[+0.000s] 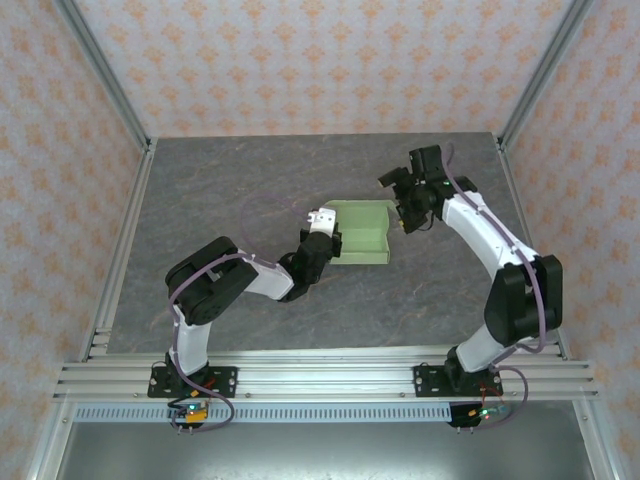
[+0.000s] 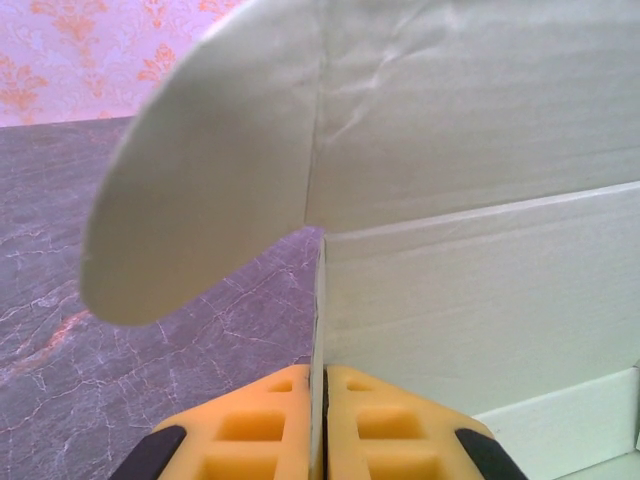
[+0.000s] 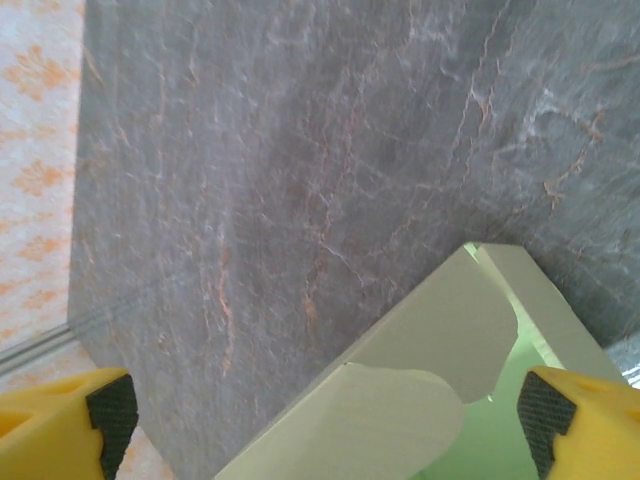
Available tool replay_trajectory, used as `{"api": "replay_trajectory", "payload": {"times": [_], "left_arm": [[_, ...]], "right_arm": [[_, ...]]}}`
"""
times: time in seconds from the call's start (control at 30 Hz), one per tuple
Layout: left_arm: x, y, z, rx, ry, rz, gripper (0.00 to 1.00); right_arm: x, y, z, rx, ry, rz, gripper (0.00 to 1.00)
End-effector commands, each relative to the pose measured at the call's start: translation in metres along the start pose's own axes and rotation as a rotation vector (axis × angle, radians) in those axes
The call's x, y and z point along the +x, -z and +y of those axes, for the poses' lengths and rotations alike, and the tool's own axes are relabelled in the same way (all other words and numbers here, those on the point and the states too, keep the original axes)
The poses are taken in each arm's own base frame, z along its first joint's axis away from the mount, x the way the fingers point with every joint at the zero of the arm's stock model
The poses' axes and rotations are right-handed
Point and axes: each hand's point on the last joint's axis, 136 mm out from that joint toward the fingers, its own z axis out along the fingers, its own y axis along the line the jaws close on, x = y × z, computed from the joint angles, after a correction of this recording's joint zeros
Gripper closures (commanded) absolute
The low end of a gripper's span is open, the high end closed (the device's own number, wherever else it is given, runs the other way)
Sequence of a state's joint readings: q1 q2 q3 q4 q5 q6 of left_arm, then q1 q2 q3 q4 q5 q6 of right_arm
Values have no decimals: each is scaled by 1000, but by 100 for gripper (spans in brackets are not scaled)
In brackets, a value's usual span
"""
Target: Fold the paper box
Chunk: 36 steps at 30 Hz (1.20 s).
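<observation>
The paper box (image 1: pixel 362 232) is pale green card, partly folded into a shallow tray near the middle of the table. My left gripper (image 1: pixel 322 232) is shut on its left wall; in the left wrist view the thin card edge (image 2: pixel 320 330) runs between the yellow fingers (image 2: pixel 260 430), and a rounded flap (image 2: pixel 200 200) bends to the left. My right gripper (image 1: pixel 402 205) stands open just off the box's right end. Its yellow fingertips (image 3: pixel 70 410) sit wide apart in the right wrist view, with the box's rounded flaps (image 3: pixel 400 400) between and beyond them, untouched.
The table (image 1: pixel 220 190) is dark grey marbled stone. Metal frame posts (image 1: pixel 110 90) and patterned walls (image 1: pixel 330 50) close it in at left, right and back. An aluminium rail (image 1: pixel 320 375) runs along the near edge by the arm bases.
</observation>
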<state>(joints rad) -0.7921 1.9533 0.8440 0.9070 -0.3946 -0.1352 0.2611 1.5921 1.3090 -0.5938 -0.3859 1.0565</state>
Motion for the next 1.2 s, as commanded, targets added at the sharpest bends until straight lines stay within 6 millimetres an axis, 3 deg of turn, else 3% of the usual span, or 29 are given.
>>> {"api": "replay_trajectory", "payload": {"times": [0.0,0.13,0.23,0.37,0.4,0.57,0.8,1.03,1.17], "left_arm": [[20,1,4,-29,-53,35,91],[17,2,0,-9,-46,32,90],[10,4,-4,17,-26,26,86],[2,10,-14,87,-8,23,72],[-12,15,-16,107,8,3,68],[-30,32,-23,186,50,-12,52],[-47,65,-26,299,137,5,44],[-73,106,3,265,316,24,41],[-85,115,49,115,476,59,29]], "right_arm": [[7,-5,-9,60,-35,55,7],[15,-21,-13,53,-66,95,22],[18,-27,-17,56,-79,98,28],[12,-30,-26,78,-71,49,35],[11,-30,-28,82,-70,39,37],[9,-37,-35,84,-86,24,41],[8,-39,-41,75,-105,5,45],[12,-40,-42,60,-119,21,45],[13,-38,-39,55,-123,43,37]]}}
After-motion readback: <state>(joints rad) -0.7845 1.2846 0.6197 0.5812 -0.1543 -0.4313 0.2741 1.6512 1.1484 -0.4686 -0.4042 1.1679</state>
